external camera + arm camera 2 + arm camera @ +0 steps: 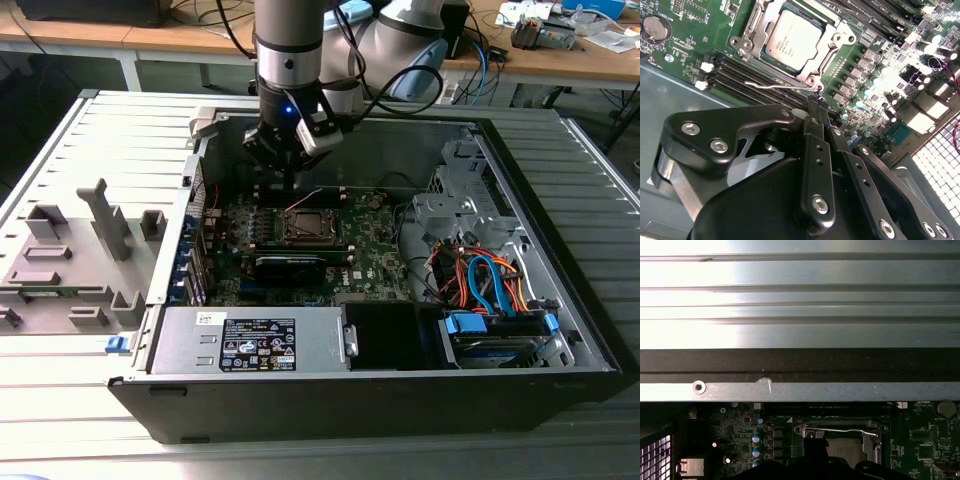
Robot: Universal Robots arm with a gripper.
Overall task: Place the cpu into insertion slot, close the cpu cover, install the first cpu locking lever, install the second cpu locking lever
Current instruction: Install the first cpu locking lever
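The small square cpu (793, 39) has a brushed silver-grey metal top with a soft sheen, and the thin silver metal cpu cover (832, 42) framing it looks smooth and lightly glossy, like the thin bright wire lever (775, 84) beside it. The black end effector (815, 107) is matt, smooth metal or hard plastic set with shiny steel screws. The green circuit board (700, 35) is glossy, and the ribbed grey surface (60, 400) under the matt black metal computer case (400, 405) looks like smooth, satin metal.

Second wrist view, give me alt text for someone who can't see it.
A silver-topped cpu sits in its socket under the closed cpu cover on a green motherboard. The black gripper, fingers together, is at the end of a thin wire locking lever beside the socket.
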